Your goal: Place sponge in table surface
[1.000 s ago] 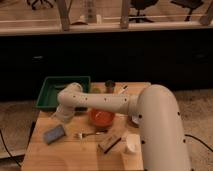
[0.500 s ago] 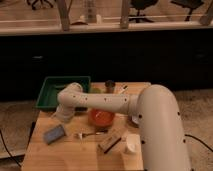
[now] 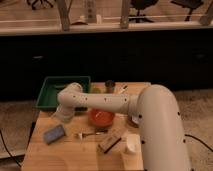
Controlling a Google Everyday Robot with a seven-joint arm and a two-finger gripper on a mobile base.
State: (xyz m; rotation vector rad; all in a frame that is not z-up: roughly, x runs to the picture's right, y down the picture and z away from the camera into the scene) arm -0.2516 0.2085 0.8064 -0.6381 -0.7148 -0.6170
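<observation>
The blue-grey sponge lies flat on the light wooden table surface, at its left side. My gripper hangs at the end of the white arm, just above and to the right of the sponge, between it and the green tray. The gripper does not touch the sponge.
A green tray sits at the back left corner. An orange bowl is mid-table, with a fork and a brown wooden block in front of it. A white cup stands front right and a dark cup at the back.
</observation>
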